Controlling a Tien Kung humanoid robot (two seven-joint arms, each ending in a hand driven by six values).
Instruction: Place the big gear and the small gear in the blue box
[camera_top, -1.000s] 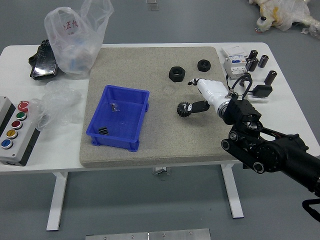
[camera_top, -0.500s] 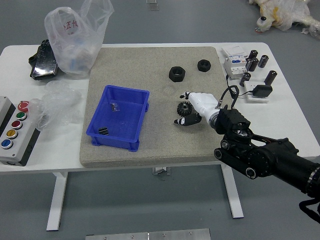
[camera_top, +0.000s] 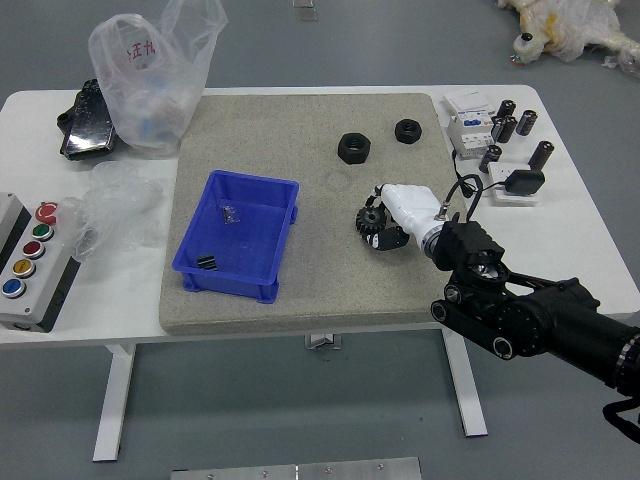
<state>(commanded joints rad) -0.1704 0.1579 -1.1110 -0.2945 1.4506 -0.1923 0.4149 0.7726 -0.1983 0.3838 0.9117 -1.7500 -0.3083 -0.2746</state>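
Grey mat between box rim and gear in right hand

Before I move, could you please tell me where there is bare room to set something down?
The grey mat is bare between the blue box and the black gear at the right hand, and beyond the box, left of the hexagonal nut. It is crowded at the far right of the white table, with black cylinders and white boxes.

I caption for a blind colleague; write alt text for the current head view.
The right robot hand has its fingers around a dark gear over a beige mat, right of a blue box. Two black rings lie beyond the gear.
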